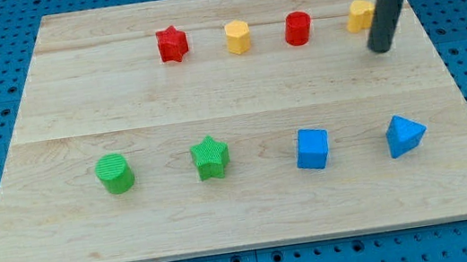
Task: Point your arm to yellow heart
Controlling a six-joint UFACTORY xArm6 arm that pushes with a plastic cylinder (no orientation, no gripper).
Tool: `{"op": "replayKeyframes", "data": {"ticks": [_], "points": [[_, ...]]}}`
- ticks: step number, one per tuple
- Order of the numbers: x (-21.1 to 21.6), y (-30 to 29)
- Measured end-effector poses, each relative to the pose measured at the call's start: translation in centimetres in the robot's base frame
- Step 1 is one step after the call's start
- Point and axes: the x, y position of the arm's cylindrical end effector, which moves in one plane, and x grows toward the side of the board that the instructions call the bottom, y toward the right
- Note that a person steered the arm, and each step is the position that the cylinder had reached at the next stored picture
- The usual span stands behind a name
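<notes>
The yellow heart (359, 15) lies at the top right of the wooden board (242, 193), partly hidden behind the dark rod. My tip (381, 49) is moving fast, low over the board, just below and to the right of the heart, very close to it; contact cannot be told. In the top row to its left are a red cylinder (297, 28), a yellow hexagon (238, 36) and a red star (171, 44).
The bottom row holds a green cylinder (115, 174), a green star (210, 158), a blue cube (313, 149) and a blue triangular block (405, 135). A blue perforated table surrounds the board.
</notes>
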Motion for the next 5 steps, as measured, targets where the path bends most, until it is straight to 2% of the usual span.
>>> {"op": "replayKeyframes", "data": {"ticks": [1,2,4,5], "points": [[-3.8,5.8],[-6.3,6.0],[-7.0,0.9],[-5.8,-0.2]]}}
